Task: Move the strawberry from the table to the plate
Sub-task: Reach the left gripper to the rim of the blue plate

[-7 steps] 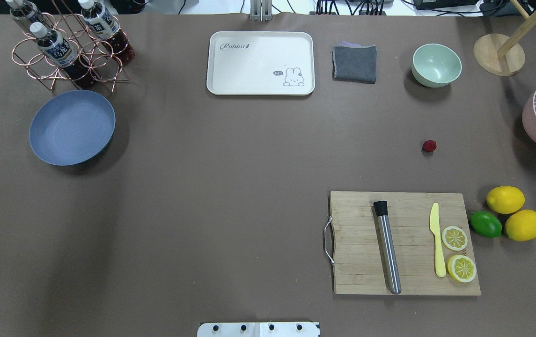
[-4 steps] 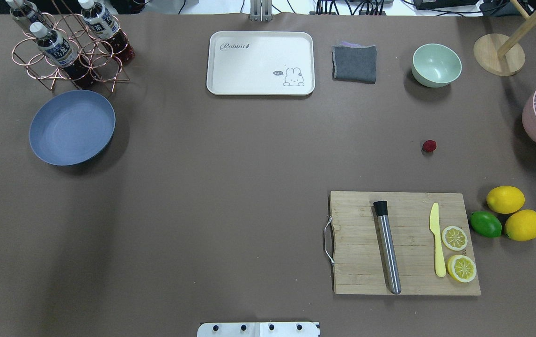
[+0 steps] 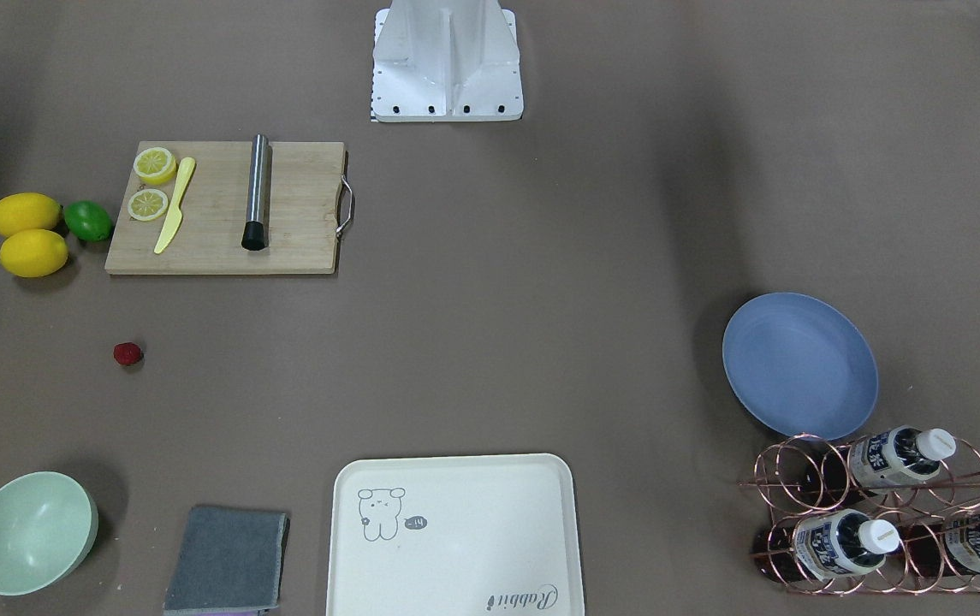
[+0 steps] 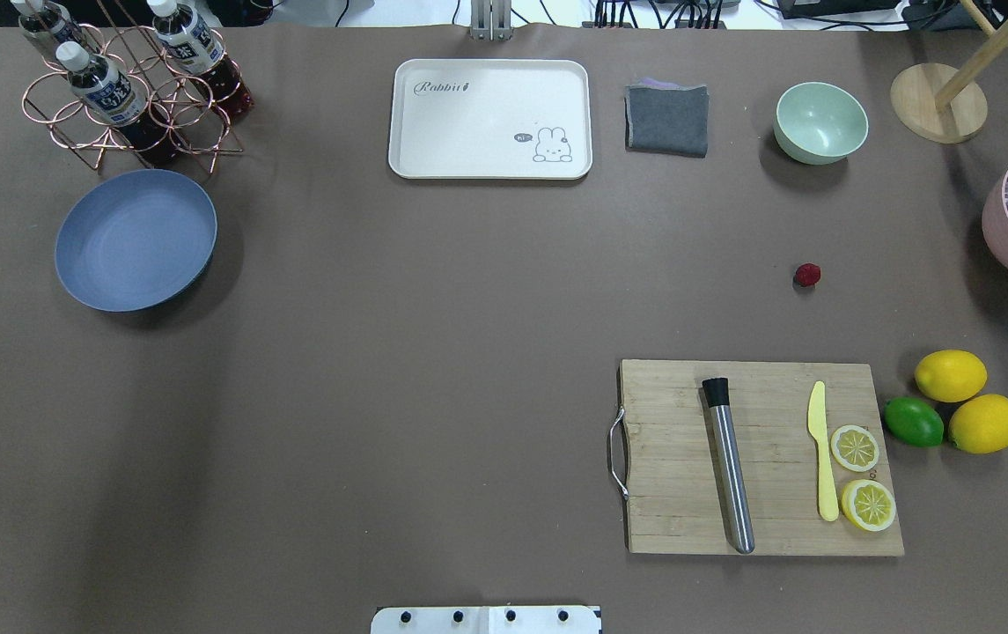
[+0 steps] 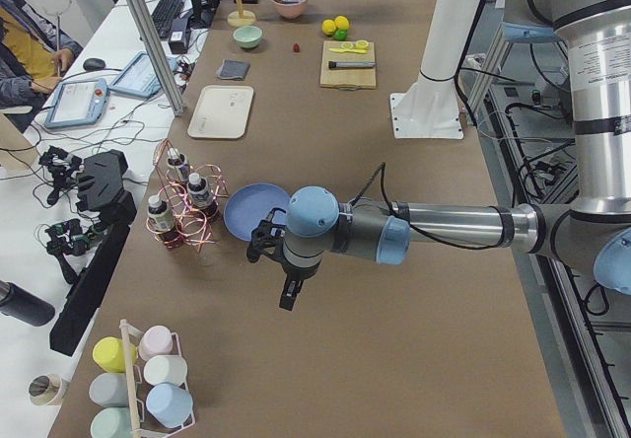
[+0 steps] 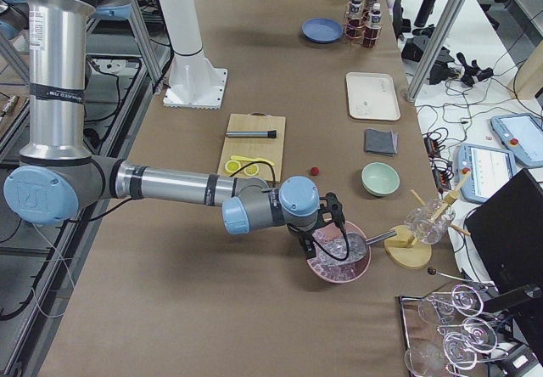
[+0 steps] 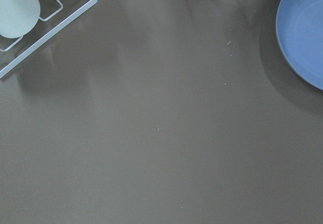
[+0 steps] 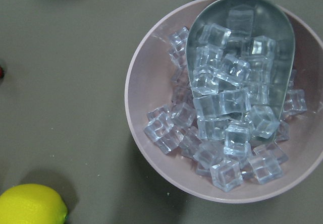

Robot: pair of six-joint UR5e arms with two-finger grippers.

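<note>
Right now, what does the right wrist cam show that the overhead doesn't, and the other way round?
Right wrist only: the pink bowl whole, rim to rim, and the scoop heaped with ice cubes.
Overhead only: the strawberry in full on the table, the blue plate far across from it, the cutting board, tray and green bowl.
Both: part of the pink bowl with ice, and a lemon. The wrist view has only a red sliver at its left edge.
</note>
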